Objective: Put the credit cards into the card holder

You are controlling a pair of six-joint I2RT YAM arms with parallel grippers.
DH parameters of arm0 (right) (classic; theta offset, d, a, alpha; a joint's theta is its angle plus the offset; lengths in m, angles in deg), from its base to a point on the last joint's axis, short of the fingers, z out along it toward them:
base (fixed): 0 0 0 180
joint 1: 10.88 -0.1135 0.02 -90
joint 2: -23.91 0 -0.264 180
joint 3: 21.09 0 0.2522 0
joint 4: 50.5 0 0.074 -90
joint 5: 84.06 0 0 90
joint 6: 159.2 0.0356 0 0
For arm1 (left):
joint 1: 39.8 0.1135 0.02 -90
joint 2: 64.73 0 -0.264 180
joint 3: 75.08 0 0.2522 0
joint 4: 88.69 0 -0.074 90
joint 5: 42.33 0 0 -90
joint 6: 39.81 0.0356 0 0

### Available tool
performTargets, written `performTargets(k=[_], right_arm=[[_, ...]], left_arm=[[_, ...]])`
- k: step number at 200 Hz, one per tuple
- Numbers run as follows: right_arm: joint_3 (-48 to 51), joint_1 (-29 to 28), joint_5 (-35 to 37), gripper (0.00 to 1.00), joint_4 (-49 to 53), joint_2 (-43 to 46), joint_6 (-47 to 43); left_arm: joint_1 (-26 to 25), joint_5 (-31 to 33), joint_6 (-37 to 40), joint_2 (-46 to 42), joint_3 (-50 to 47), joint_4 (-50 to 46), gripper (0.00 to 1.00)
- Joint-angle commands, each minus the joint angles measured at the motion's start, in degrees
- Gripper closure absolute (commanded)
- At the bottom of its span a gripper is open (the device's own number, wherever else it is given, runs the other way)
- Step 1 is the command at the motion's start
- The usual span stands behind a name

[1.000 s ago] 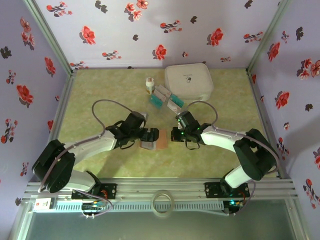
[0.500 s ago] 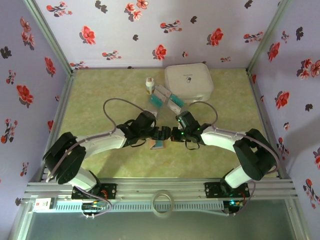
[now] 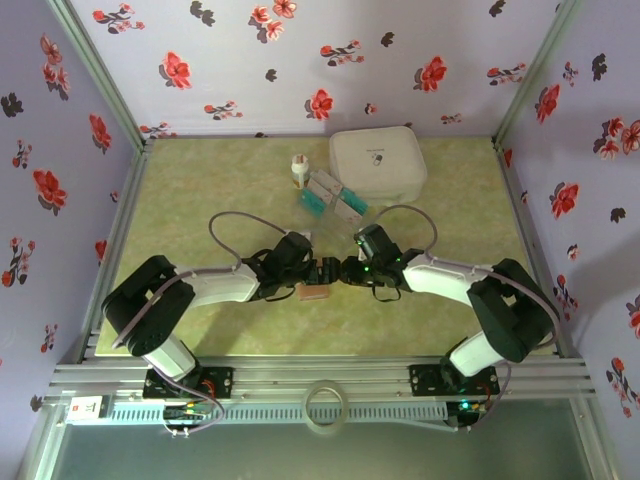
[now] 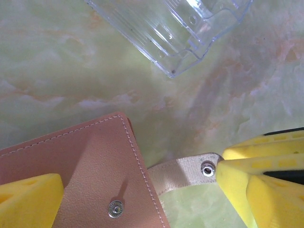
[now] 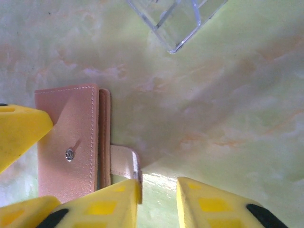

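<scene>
Card holder lies flat between spread left jaws, strap beside right jaws.

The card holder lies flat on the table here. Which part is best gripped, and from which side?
Probably the loose snap strap. It juts from one edge of the card holder and seems to arch off the table, while the body lies flat with no raised edge. Come at the strap's free end from the right gripper side, one finger above and one below the tab.
</scene>
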State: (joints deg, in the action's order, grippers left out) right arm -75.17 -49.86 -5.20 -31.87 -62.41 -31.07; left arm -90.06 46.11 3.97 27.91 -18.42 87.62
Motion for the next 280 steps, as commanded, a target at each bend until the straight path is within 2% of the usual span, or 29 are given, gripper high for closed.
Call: performTargets(k=[1,40,97,135,170,200,252,280], right_arm=[[-0.7,0.22,1.29,0.67,2.42,2.15,-0.46],[-2.63,0.64,2.57,0.59,6.56,4.5,-2.3],[-5.47,1.11,3.97,0.55,10.76,10.77,-3.94],[-7.08,1.02,2.39,0.55,11.25,13.2,-4.2],[-8.63,-0.71,1.03,0.59,10.79,12.26,-4.09],[-10.89,-5.28,2.06,0.64,10.67,8.53,-4.61],[-18.06,-12.93,1.39,0.85,9.3,-1.04,-5.97],[-23.21,-16.8,1.56,0.9,9.37,-4.34,-7.43]], left_arm=[[-0.44,0.9,-0.9,0.81,-0.83,0.04,0.0],[0.02,0.96,2.59,-1.14,2.81,-5.82,0.0],[2.53,1.05,7.95,-6.12,6.38,-12.69,0.0],[5.9,1.09,11.31,-10.25,7.09,-16.23,0.0],[9.87,1.99,13.6,-14.57,5.76,-18.81,0.0],[13.68,3.51,14.99,-17.87,3.96,-22.1,0.0],[17.35,6.45,14.78,-21.55,-0.63,-25.31,0.0],[18.84,12.09,11.97,-22.31,-1.57,-28.87,0.0]])
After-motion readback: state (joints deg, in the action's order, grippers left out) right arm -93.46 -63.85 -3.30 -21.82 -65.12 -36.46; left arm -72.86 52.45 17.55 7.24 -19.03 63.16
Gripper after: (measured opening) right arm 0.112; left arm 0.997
